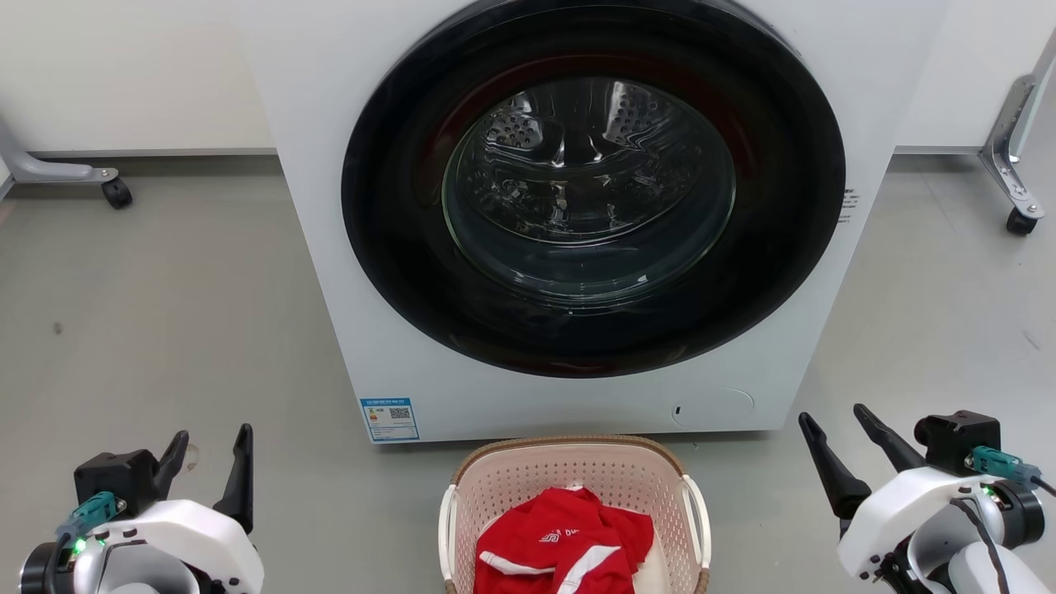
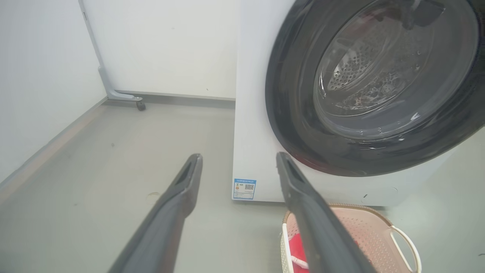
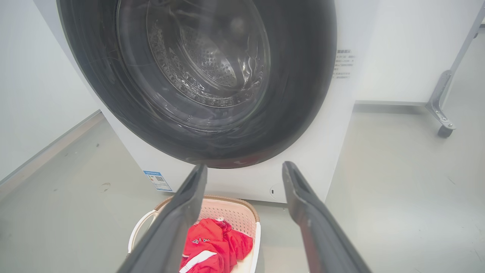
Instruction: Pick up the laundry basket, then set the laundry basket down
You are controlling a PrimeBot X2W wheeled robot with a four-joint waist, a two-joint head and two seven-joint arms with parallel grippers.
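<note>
Before pickup, left claw and right claw are hovering released (nothing held) flanking the laundry basket, its handles likely needing reaching next.

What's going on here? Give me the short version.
A two-armed robot faces a white front-loading washing machine. The laundry basket sits on the floor right in front of the machine, with a red garment inside it. The left gripper and the right gripper are both open and empty, one on each side of the basket and apart from it. Nothing is being handled, and the basket has not been picked up yet.
</note>
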